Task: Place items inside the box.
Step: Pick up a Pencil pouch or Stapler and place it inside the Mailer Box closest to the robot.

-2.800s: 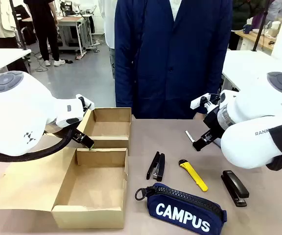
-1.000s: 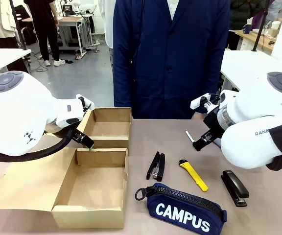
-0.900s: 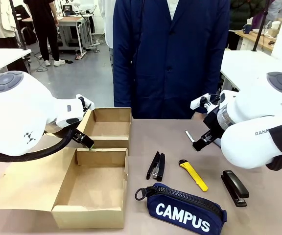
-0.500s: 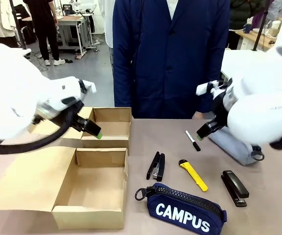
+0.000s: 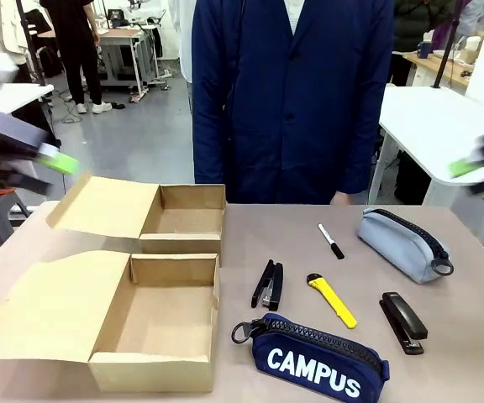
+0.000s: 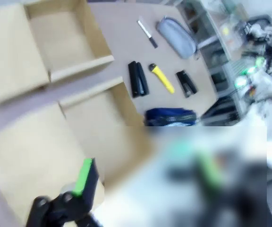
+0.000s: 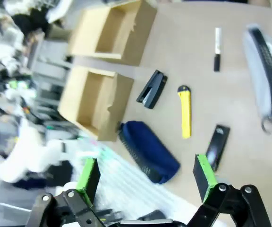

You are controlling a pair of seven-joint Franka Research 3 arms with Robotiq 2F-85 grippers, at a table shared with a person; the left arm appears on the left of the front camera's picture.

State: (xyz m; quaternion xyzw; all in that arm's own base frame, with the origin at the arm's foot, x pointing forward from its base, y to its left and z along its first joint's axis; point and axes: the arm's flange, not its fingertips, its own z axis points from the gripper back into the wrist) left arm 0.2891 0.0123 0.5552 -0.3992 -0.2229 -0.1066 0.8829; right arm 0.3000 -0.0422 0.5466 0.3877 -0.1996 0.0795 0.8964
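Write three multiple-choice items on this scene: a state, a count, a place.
1. The far box and near box are: A open and empty; B shut; C packed full.
2. Black staplers on the table: A one; B two; C four.
3. The CAMPUS pouch lies: A in a box; B on the table, right of the near box; C on the floor.
Key: 1 A, bare cardboard floors show; 2 B, one on each side of the yellow knife; 3 B, tabletop shows around it.

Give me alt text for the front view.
Two open cardboard boxes sit on the table's left; beside them lie two staplers, a yellow knife, a marker, a grey pouch and a navy CAMPUS pouch. A person in navy stands behind.
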